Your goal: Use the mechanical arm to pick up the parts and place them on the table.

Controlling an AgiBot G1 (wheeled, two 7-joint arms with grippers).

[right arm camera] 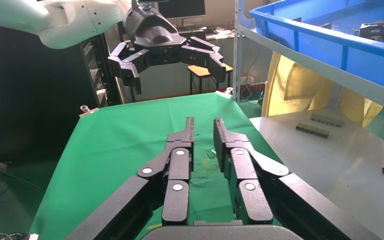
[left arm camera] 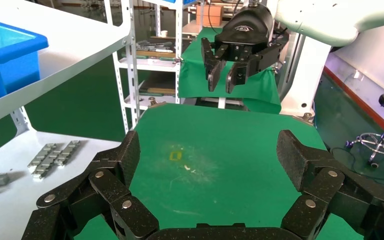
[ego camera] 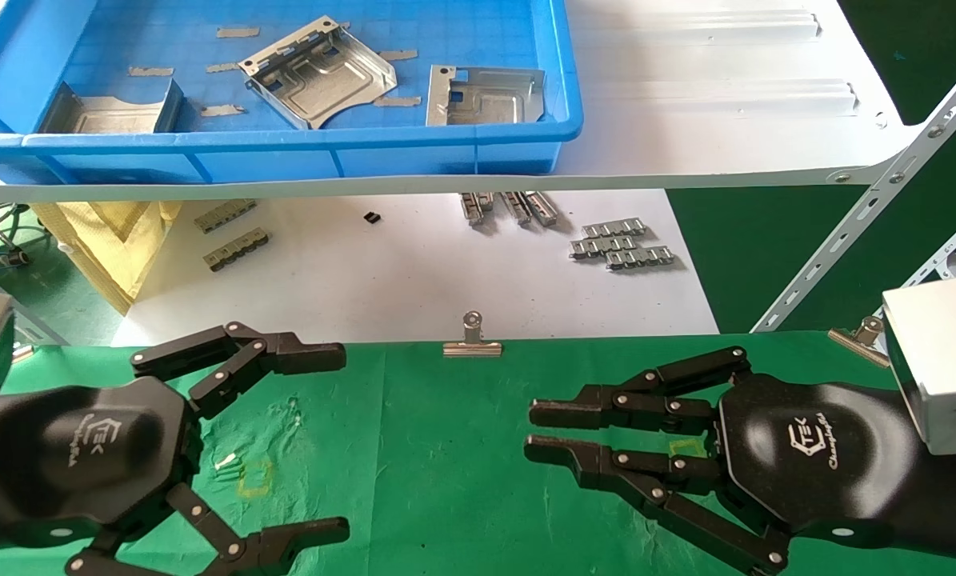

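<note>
Three parts are lying flat in the blue tray (ego camera: 446, 152) on the white shelf (ego camera: 726, 104) beyond the table's far edge. The middle part (ego camera: 318, 72) is sitting skewed, its long axis running diagonally, one corner pointing toward the table. The right part (ego camera: 482, 94) is lying square to the tray's front wall, and the left part (ego camera: 110, 112) is resting against that wall, partly hidden. Small grey strips (ego camera: 238, 33) are scattered around them.

The left gripper (ego camera: 334, 440) is hovering over the green table (ego camera: 446, 448) near its left edge, fingers spread wide, empty. The right gripper (ego camera: 530, 432) is hovering near the right edge, fingers nearly together, grasping nothing.
</note>
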